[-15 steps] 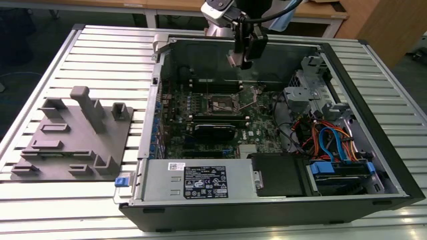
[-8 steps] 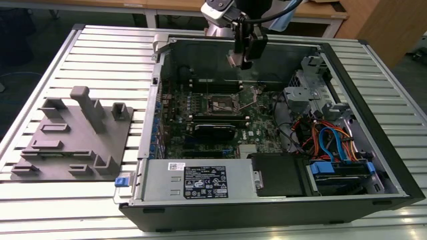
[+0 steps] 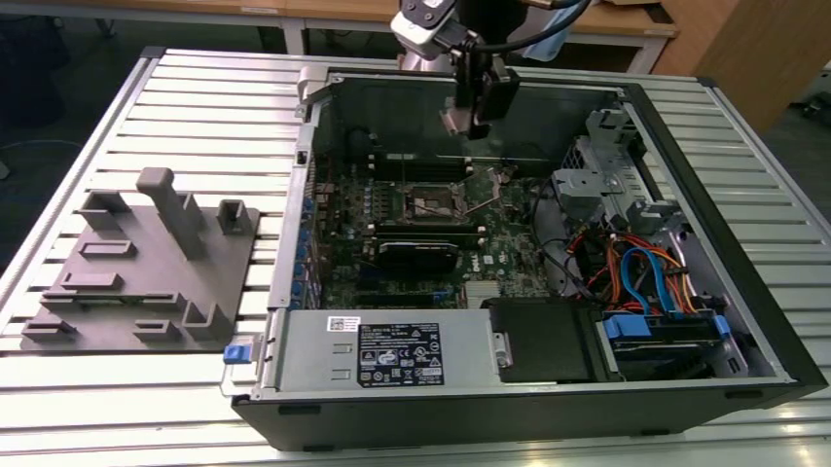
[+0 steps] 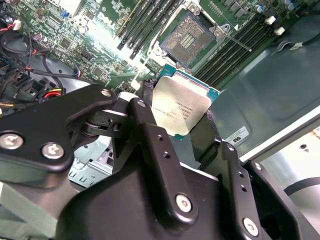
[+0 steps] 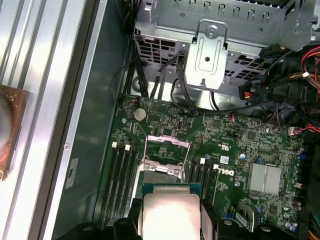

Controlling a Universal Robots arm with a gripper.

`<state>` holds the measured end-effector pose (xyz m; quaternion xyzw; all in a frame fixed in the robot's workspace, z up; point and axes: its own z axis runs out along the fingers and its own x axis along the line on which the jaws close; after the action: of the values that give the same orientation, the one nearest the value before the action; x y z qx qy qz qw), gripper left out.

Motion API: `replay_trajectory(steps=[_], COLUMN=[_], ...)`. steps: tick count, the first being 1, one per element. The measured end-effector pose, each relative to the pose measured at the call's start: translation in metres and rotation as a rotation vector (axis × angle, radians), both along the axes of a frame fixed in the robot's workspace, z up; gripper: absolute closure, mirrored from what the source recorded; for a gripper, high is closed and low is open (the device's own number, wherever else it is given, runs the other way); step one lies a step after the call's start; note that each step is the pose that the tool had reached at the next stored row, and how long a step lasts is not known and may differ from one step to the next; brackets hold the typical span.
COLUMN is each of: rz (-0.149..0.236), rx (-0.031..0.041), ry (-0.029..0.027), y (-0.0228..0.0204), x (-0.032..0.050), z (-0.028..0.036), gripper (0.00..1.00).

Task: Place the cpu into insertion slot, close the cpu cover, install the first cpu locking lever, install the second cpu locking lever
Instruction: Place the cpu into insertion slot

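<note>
One slatted metal table (image 3: pixel 78 117) carries everything we see. On it lies an open computer case (image 3: pixel 520 433) whose walls ring the insertion slot (image 3: pixel 434 199) on every side. Well apart from the slot, outside the case on the exterior view's left, we find a grey fixture tray (image 3: pixel 130 292) with upright posts. A green motherboard (image 3: pixel 341 224) surrounds the slot, and a black card (image 3: pixel 418 255) lies on the board just beside the slot, on its near side.

The arm (image 3: pixel 435 24) comes in from the top edge of the exterior view with its wrist turned straight down. Its gripper (image 3: pixel 470 125) hangs upright inside the case, above the board and on the side of the slot away from the black card, touching nothing beneath it.

In the second wrist view we see the black fingers (image 4: pixel 145 115) drawn in narrowly on two opposite edges of the cpu (image 4: pixel 181 107), which they hold with its silvery top toward the camera. The cpu is up in the air, clearly apart from the slot, whose dark pin field lies bare. A thin locking lever (image 4: pixel 235 41) runs just beside the slot. In the first wrist view the cpu cover (image 5: pixel 167 141), a thin silver frame, appears lifted off the slot; how far, we cannot tell.
</note>
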<state>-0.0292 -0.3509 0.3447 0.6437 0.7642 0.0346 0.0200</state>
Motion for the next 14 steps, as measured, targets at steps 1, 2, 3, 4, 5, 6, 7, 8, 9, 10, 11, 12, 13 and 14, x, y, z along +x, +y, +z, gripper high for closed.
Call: replay_trajectory(steps=[1, 2, 3, 4, 5, 6, 7, 8, 9, 10, 11, 12, 13, 14], rz=[0.0, 0.0, -0.005, -0.016, -0.028, -0.044, -0.061, -0.074, -0.083, -0.084, -0.084, -0.084, -0.084, -0.084], rx=[0.0, 0.0, -0.0002, -0.0004, -0.0005, -0.0005, -0.0005, -0.0004, -0.0004, -0.0005, -0.0007, -0.0007, -0.0005, -0.0006], ry=[0.0, 0.0, -0.0003, -0.0019, -0.0029, -0.0029, -0.0032, -0.0035, -0.0034, -0.0034, -0.0033, -0.0033, -0.0034, -0.0034], y=[0.0, 0.0, 0.0, 0.0, 0.0, 0.0, 0.0, 0.0, 0.0, 0.0, 0.0, 0.0, 0.0, 0.0], x=[0.0, 0.0, 0.0, 0.0, 0.0, 0.0, 0.0, 0.0, 0.0, 0.0, 0.0, 0.0, 0.0, 0.0], z=[-0.0009, -0.0021, -0.0034, -0.0044, -0.0052, -0.006, -0.0069, -0.0078, -0.0082, -0.0083, -0.0083, -0.0083, -0.0086, -0.0088], gripper=[0.46, 0.46, 0.46, 0.46, 0.46, 0.46, 0.46, 0.46, 0.46, 0.46, 0.46, 0.46, 0.46, 0.46])
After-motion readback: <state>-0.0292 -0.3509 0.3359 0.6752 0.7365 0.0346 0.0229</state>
